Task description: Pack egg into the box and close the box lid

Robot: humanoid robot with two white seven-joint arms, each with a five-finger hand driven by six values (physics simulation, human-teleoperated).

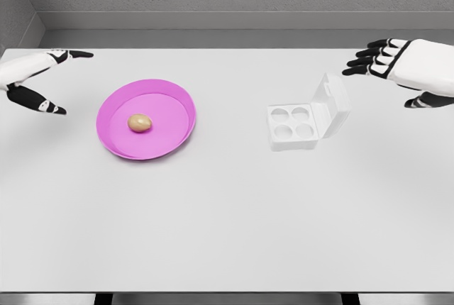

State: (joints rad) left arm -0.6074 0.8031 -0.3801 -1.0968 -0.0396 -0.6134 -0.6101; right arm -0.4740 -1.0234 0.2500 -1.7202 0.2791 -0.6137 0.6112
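Note:
A tan egg (140, 123) lies in the middle of a pink plate (170, 99) on the left half of the white table. To the right stands a white egg box (292, 126) with several hollow cups, its lid (332, 103) raised and leaning back to the right. My left hand (53, 81) hovers at the left edge, well left of the plate, fingers spread and holding nothing. Near the upper right, my right hand (383, 71) sits beyond the lid, fingers extended and apart.
The white table (227, 220) stretches wide in front of the plate and box. A grey wall runs behind its far edge.

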